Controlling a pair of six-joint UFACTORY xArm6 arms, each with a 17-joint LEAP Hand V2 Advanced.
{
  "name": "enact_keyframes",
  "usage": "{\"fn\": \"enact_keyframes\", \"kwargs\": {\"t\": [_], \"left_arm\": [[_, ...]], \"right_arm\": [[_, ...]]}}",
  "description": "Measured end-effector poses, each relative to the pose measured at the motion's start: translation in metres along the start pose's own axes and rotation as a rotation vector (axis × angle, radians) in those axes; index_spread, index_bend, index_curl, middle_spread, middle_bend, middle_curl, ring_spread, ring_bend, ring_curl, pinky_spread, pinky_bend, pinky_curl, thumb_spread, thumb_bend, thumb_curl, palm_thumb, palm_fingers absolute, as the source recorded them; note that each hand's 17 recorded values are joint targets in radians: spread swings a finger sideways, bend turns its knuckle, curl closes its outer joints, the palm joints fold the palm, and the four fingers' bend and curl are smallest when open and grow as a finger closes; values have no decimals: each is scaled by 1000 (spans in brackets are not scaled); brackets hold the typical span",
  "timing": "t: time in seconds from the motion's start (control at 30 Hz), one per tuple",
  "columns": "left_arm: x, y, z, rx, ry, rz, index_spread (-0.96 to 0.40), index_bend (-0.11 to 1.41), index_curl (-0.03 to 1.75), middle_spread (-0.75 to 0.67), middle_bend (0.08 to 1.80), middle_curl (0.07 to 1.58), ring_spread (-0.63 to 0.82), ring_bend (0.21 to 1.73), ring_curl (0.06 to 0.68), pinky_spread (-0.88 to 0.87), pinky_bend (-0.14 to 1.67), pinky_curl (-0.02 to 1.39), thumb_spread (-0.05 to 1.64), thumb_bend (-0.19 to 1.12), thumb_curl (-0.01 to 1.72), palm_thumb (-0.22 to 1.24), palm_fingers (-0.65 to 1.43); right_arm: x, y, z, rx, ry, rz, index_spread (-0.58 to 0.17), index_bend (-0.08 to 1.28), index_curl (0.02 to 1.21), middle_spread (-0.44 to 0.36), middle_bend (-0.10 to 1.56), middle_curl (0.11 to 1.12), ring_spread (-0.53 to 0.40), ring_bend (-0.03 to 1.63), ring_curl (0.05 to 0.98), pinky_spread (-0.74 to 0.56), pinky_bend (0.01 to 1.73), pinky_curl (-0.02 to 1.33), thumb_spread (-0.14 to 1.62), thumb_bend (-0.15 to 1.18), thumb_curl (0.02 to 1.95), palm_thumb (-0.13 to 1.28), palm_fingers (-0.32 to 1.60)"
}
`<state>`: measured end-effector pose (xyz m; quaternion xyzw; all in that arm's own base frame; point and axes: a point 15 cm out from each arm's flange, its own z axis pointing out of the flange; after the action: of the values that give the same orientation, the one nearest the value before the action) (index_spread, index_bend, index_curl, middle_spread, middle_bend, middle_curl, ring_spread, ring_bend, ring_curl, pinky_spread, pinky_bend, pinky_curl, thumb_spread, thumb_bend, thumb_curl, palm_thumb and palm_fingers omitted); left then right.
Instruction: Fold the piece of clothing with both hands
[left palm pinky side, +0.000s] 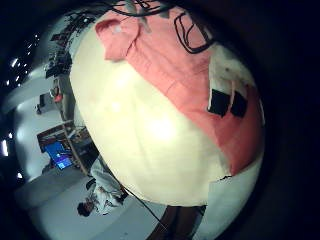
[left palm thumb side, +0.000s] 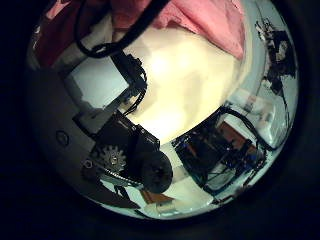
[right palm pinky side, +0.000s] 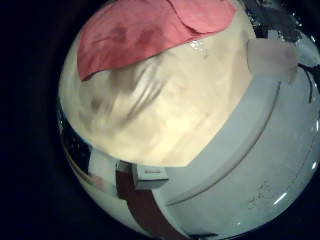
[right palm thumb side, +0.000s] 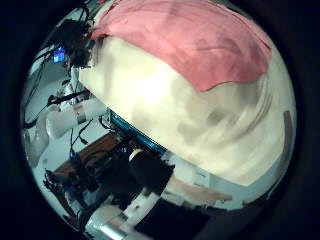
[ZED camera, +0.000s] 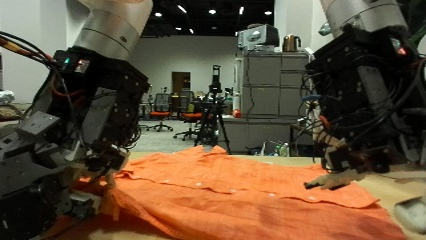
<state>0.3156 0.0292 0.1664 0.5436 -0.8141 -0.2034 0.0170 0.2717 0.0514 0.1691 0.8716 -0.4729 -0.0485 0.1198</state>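
Note:
An orange shirt (ZED camera: 226, 185) lies spread flat on the table in the outside view. My left hand (ZED camera: 80, 140) is low at one side edge of the shirt, its fingers (left palm pinky side: 225, 100) straight over the cloth and holding nothing. My right hand (ZED camera: 349, 140) hovers just above the other side of the shirt, fingers (right palm pinky side: 150, 178) relaxed and holding nothing. The shirt also shows in the left little finger side palm view (left palm pinky side: 170, 60), the left thumb side palm view (left palm thumb side: 200, 20), the right little finger side palm view (right palm pinky side: 140, 35) and the right thumb side palm view (right palm thumb side: 190, 40).
The pale table top (left palm pinky side: 140, 130) extends past the shirt; its edge shows in the right little finger side palm view (right palm pinky side: 215, 140). A grey cabinet (ZED camera: 266, 95) and office chairs (ZED camera: 163, 112) stand far behind the table.

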Motion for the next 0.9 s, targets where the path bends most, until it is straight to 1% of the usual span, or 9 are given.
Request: {"fn": "enact_keyframes", "kwargs": {"t": [0.2,0.4,0.6,0.67,0.7,0.73,0.8,0.83,0.9], "left_arm": [[0,6,-2,0,-1,-2,-663,441,971,-566,893,981,-476,1280,557,-656,1138,635,897,-24,542,823,1048],[0,9,-5,4,-3,-2,-692,402,1066,-573,878,1018,-473,1290,555,-652,1144,633,896,-24,557,819,1040],[0,12,-10,7,-6,-3,-710,355,1144,-579,863,1045,-471,1297,552,-655,1142,631,896,-22,569,820,1038],[1,13,-12,10,-5,-1,-715,341,1167,-581,858,1052,-470,1297,551,-656,1141,630,896,-23,573,820,1039],[1,14,-12,10,-4,-3,-717,334,1178,-582,855,1056,-470,1296,550,-656,1140,630,896,-23,575,820,1040],[2,16,-13,11,-2,-4,-719,327,1189,-583,852,1059,-470,1296,549,-656,1140,630,896,-23,576,820,1042],[2,19,-14,9,-2,-4,-723,313,1208,-585,846,1066,-467,1295,548,-656,1138,629,896,-23,579,820,1044],[2,20,-15,8,-2,-3,-725,307,1218,-586,843,1069,-467,1294,547,-656,1137,629,896,-23,580,819,1045],[3,25,-16,4,-2,-4,-728,294,1235,-588,837,1074,-465,1290,546,-657,1135,628,896,-23,583,819,1048]], "right_arm": [[-6,6,23,-24,-8,6,-266,190,344,-57,330,375,-48,485,267,56,201,246,1006,-7,299,373,516],[-11,9,33,-46,-3,11,-305,215,375,-111,378,403,-142,549,280,-14,188,219,988,-1,330,536,625],[-21,11,46,-99,2,0,-345,198,400,-165,385,422,-230,617,304,-109,232,214,960,-17,345,623,692],[-24,10,50,-111,4,-2,-357,193,403,-184,377,425,-259,639,309,-167,283,220,949,-18,349,645,752],[-24,10,50,-113,4,-2,-369,195,409,-194,392,434,-283,663,318,-231,340,232,944,-14,353,663,852],[-25,10,51,-115,4,-3,-376,185,401,-202,385,432,-297,660,310,-268,358,222,941,-18,355,671,857],[-25,8,50,-110,8,-2,-390,189,409,-221,386,440,-322,680,320,-367,451,244,932,-10,362,709,958],[-26,8,50,-108,9,-2,-403,208,429,-243,406,457,-342,726,346,-455,520,270,922,-11,367,733,1089],[-26,7,49,-107,23,-7,-428,248,457,-271,450,482,-360,781,373,-543,628,306,910,-5,380,786,1250]]}}
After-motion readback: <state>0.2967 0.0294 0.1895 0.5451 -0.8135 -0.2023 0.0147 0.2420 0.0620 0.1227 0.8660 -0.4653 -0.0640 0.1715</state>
